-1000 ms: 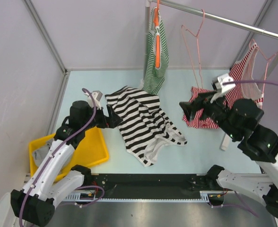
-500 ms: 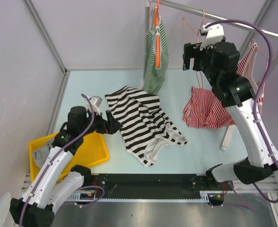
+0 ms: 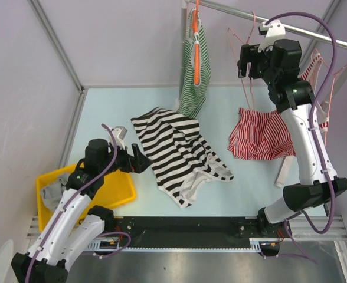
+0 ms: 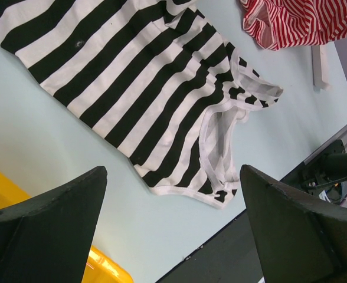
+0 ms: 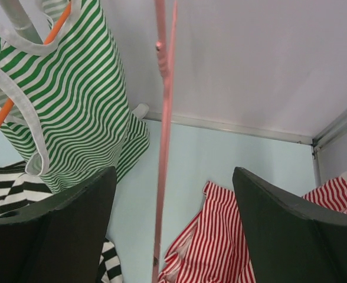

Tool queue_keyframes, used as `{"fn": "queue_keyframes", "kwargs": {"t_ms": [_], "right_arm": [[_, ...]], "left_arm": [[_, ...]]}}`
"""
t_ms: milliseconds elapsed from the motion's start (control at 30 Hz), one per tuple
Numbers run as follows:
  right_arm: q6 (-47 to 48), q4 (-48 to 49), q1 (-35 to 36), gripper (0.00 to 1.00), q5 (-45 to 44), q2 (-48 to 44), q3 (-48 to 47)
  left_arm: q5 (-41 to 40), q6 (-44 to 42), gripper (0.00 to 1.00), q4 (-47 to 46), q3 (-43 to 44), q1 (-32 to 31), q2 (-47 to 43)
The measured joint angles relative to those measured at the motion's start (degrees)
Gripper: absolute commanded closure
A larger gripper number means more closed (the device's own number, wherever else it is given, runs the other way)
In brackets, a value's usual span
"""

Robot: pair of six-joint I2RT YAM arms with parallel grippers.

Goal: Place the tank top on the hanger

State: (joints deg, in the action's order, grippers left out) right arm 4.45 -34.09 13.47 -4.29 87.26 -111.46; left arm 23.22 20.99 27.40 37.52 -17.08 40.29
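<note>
Up at the rail (image 3: 226, 10), I'm bracketing the pink wire hanger (image 5: 164, 118) between the right gripper's (image 5: 173, 172) parted fingers, ready to unhook it. Meanwhile the left gripper (image 3: 141, 159), spread wide, is hovering beside the black-and-white tank top (image 3: 176, 150) lying on the table (image 3: 102, 112), ready to lift it.

Pale lilac walls (image 3: 132, 41) enclose a light blue tabletop (image 3: 250, 183)

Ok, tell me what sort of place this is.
Probably a lab test cell staged as a clothes-hanging station: panel walls box in a tabletop, a metal rail carries a green-and-white striped top on an orange hanger, and a left arm and right arm are bolted at its near edge.
</note>
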Motion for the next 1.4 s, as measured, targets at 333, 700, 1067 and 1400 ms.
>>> {"fn": "queue_keyframes", "kwargs": {"t_ms": [333,700,1067,1400], "right_arm": [[-1.4,0.2,0.0,0.96,2.9,1.0,0.0],[-2.6,0.1,0.1,1.0,2.7,1.4,-3.3],[-2.8,2.3,2.7,1.0,2.0,-0.8,-6.0],[-1.9,1.7,6.9,1.0,0.1,-11.2,9.3]], "left_arm": [[0.0,1.0,0.01,0.3,-1.2,0.0,-2.4],[-0.1,2.1,0.01,0.6,-2.5,0.0,-2.9],[0.7,3.3,0.04,0.5,-3.9,-0.1,-3.8],[-6.8,7.9,0.08,0.0,-5.0,-15.4,-3.5]]}}
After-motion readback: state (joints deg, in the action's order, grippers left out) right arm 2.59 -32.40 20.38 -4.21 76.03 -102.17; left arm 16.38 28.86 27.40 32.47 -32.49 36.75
